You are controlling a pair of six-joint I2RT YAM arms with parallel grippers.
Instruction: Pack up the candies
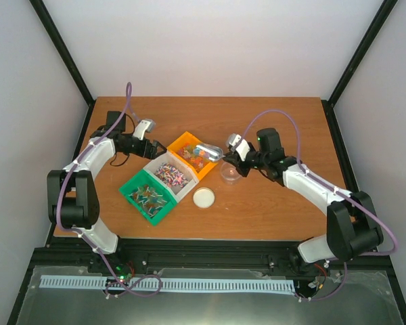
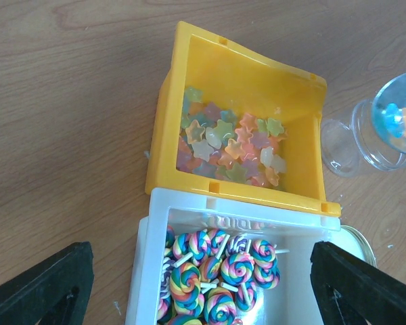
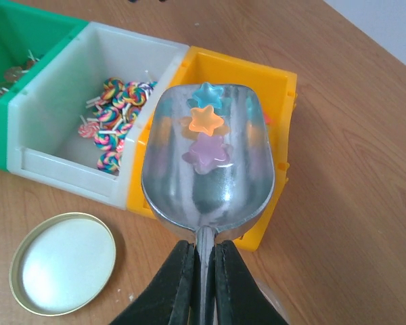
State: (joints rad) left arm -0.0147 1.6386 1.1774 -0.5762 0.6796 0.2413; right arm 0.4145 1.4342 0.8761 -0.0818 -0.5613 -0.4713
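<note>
Candies (image 2: 230,145) fill the yellow bin (image 3: 284,88) ahead of the right claw (image 3: 201,264), clenched on the silver scoop (image 3: 210,183) handle. Carried toward the clear jar (image 1: 230,172) beside it, any tilt could spill three loose stars (image 3: 204,128). Left claw (image 2: 203,288) hangs released.

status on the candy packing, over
Left end effector open, empty. Right end effector shut on silver metal scoop holding three star-shaped candies. Clear plastic jar open beside yellow plastic bin, path looks clear.
</note>
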